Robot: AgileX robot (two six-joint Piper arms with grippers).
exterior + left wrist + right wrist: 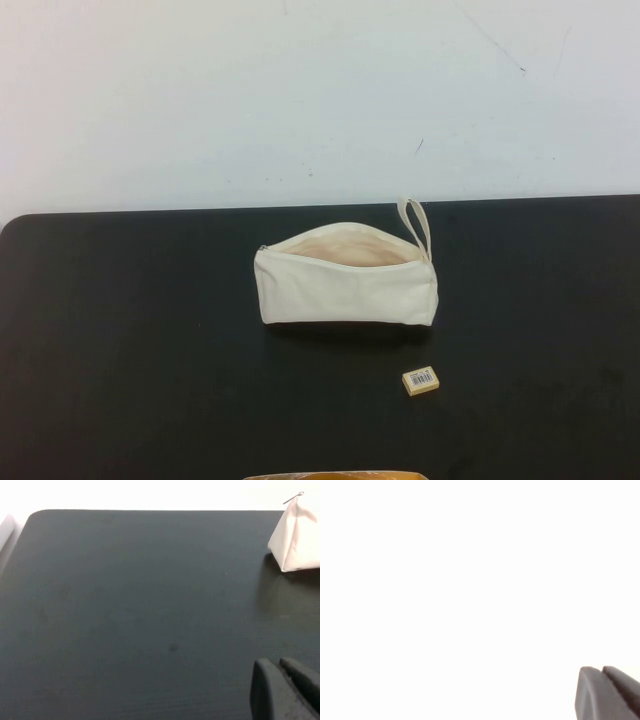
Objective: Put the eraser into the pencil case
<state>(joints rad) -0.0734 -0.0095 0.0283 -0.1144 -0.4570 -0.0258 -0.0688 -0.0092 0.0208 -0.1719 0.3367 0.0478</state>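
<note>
The cream-white pencil case [345, 280] lies in the middle of the black table, unzipped, its beige lining showing and its loop strap [416, 225] at the right end. The tiny tan eraser [421, 380] with a barcode label lies on the table just in front of the case's right end. Neither arm shows in the high view. In the left wrist view my left gripper [280, 667] is shut and empty over bare table, with the case's end [297, 540] far off. In the right wrist view my right gripper [601, 671] is shut and empty against a blank white background.
The black table [130, 350] has a rounded far-left corner and meets a white wall at the back. A tan-orange object [335, 476] peeks in at the front edge of the high view.
</note>
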